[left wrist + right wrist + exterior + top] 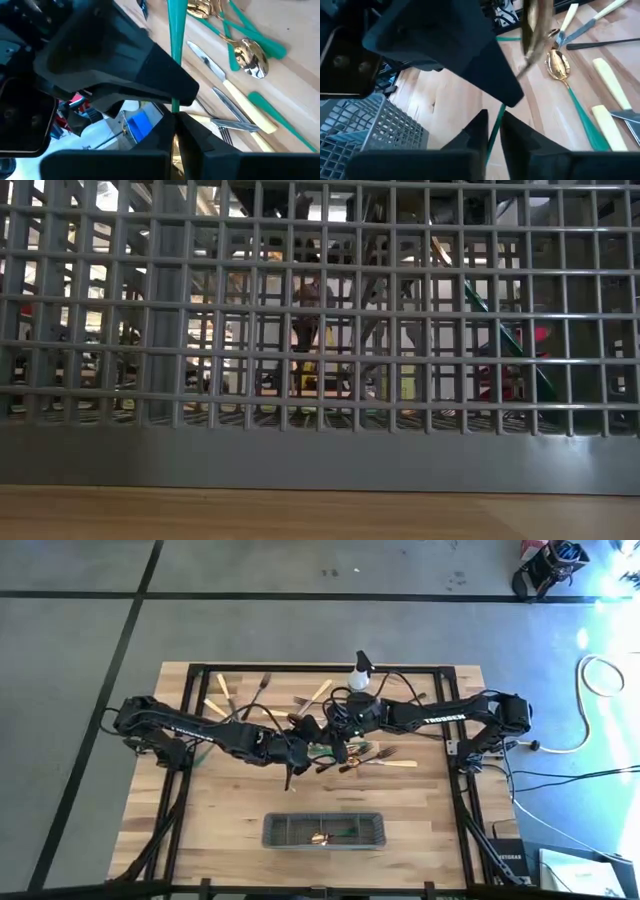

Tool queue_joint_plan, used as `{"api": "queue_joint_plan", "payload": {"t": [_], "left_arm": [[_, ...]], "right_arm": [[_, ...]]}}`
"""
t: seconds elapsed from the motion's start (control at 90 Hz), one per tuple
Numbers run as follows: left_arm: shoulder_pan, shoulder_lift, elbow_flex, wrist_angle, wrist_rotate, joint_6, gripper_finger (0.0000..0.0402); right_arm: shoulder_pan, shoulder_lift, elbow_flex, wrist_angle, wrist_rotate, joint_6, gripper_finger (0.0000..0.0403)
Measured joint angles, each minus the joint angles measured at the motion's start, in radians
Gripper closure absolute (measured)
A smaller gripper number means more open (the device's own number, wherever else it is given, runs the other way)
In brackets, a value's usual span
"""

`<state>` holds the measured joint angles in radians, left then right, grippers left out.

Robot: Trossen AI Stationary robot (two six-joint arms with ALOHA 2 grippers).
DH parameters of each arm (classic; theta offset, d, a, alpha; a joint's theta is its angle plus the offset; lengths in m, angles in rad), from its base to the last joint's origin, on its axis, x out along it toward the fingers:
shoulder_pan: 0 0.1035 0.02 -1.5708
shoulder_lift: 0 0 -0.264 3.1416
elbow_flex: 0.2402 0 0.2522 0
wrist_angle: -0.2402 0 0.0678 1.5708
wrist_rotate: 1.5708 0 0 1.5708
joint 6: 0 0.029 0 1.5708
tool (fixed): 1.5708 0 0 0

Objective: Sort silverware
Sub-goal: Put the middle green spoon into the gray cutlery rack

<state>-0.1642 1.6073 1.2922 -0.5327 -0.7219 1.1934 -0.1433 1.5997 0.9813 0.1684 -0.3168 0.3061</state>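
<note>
My two grippers meet over the middle of the table, the left gripper and the right gripper end to end. Both are shut on one green-handled utensil with a gold head. More silverware lies loose on the wood: a gold spoon, cream-handled knives and forks. The grey mesh caddy near the front edge holds a gold spoon and a green-handled piece. My left gripper pinches the utensil's green handle between its two fingertips; the handle runs straight on from the fingers. My right gripper's dark body hides part of it. The utensil appears held above the table. My right gripper has the thin green handle between its two fingers, partway along its length. The handle runs on lengthwise from the fingers. Beyond that the left gripper hides it, and the gold head shows past it.
A small white spray bottle stands at the table's far middle. Loose silverware lies along the far left and right of centre. The caddy's mesh wall fills the low view. Bare wood lies between the arms and the caddy.
</note>
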Motion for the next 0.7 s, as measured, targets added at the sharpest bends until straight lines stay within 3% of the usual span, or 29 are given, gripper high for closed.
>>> {"api": "queue_joint_plan", "payload": {"t": [0.422, 0.7], "left_arm": [[-0.002, 0.0, 0.0, 0.002, -0.01, -0.031, 0.0394], [-0.014, -0.001, 0.0, 0.051, -0.022, -0.033, 0.0316]], "right_arm": [[-0.002, 0.0, -0.001, 0.013, -0.001, -0.003, 0.0402], [0.0, 0.0, 0.0, 0.044, -0.017, 0.005, 0.0402]]}}
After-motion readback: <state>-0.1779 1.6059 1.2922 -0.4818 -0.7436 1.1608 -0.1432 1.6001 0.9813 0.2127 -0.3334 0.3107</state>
